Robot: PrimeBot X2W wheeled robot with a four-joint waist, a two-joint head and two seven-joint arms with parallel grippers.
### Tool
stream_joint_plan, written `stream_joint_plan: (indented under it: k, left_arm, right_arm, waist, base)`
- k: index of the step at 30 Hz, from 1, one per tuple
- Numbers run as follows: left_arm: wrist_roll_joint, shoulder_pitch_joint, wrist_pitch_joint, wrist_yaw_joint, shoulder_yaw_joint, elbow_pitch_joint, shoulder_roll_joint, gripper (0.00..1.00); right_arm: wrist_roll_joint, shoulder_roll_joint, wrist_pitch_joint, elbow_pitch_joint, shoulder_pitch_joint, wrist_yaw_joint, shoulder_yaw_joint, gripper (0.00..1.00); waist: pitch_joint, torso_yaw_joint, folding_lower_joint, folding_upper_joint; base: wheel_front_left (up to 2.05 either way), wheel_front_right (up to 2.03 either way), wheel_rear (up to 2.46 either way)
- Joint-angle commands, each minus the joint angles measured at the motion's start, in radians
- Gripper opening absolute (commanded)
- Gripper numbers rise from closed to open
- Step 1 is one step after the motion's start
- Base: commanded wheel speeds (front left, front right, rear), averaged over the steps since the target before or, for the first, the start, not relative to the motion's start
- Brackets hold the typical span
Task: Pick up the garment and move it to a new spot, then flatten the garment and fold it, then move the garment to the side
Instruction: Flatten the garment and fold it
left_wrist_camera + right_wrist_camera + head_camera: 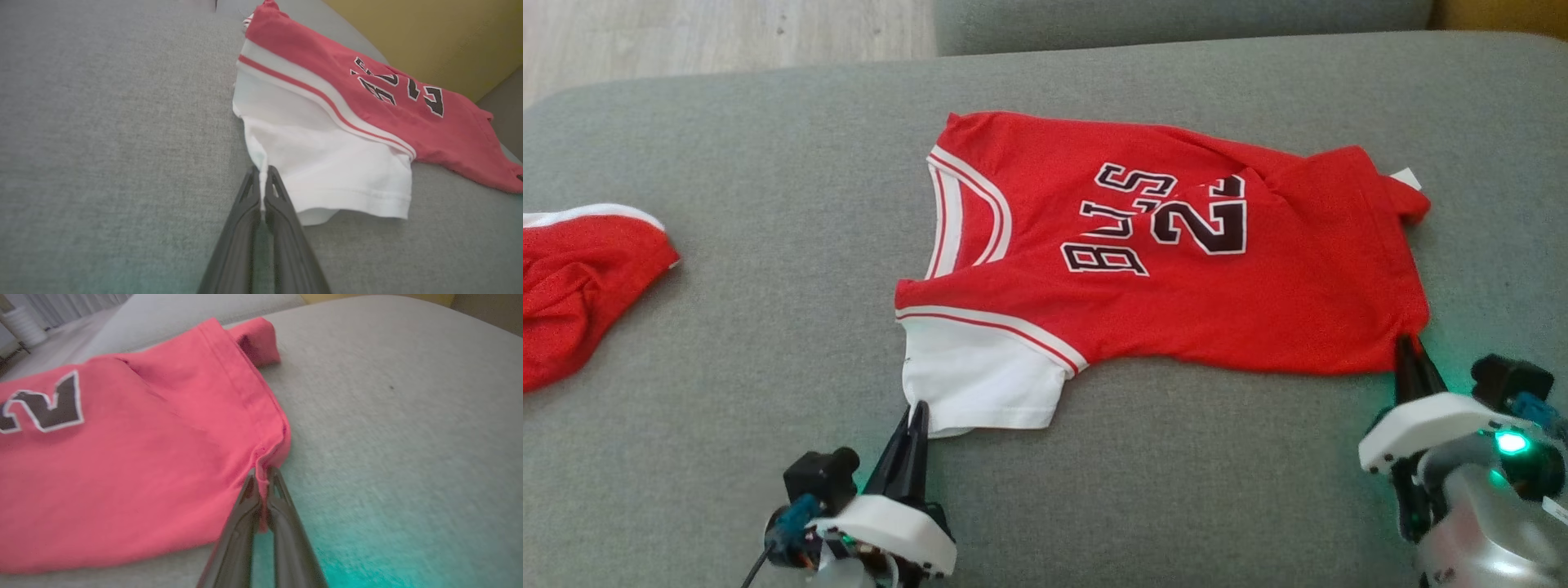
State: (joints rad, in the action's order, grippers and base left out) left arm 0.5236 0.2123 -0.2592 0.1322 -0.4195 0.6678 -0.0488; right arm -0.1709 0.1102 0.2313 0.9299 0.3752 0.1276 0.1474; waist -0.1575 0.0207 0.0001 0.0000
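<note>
A grey sofa cushion (768, 392) carried everything. The red jersey (1176, 302) lay spread near its middle, neck toward the robot's left, hem toward the right, black lettering facing up. A second red garment (580, 286) sat well apart at the left edge. The left jaws were closed on the corner of the jersey's white sleeve (980, 376). The right jaws were clamped on the near hem corner (1388, 343).
</note>
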Motion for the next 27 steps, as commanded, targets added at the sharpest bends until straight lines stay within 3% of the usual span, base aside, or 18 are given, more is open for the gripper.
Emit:
stream_joint_plan:
  k: [1,10,21,27]
  left_arm:
    - [-0.014,0.005,-0.003,-0.002,0.046,-0.046,-0.003,0.00]
    - [-0.079,0.080,-0.003,-0.002,0.130,-0.228,-0.035,0.00]
    - [-0.108,0.368,0.004,-0.002,0.210,-0.415,-0.234,0.00]
    - [-0.095,0.528,0.116,-0.002,0.196,-0.464,-0.316,0.00]
  right_arm:
    - [-0.040,0.004,0.023,-0.057,0.014,0.003,-0.057,0.00]
    - [-0.269,-0.007,0.030,-0.312,0.048,0.003,-0.161,0.00]
    - [-0.475,0.096,0.007,-0.616,0.209,0.003,-0.215,0.00]
    - [-0.490,0.134,-0.104,-0.746,0.326,0.003,-0.162,0.00]
  waist:
    - [0.010,-0.009,-0.0001,0.0000]
    - [0.067,-0.044,-0.0001,0.0000]
    - [0.171,-0.075,-0.0001,0.0000]
    - [0.168,-0.094,-0.0001,0.0000]
  base:
    - [0.00,0.00,0.00]
    - [0.00,0.00,0.00]
    - [0.00,0.00,0.00]
    - [0.00,0.00,0.00]
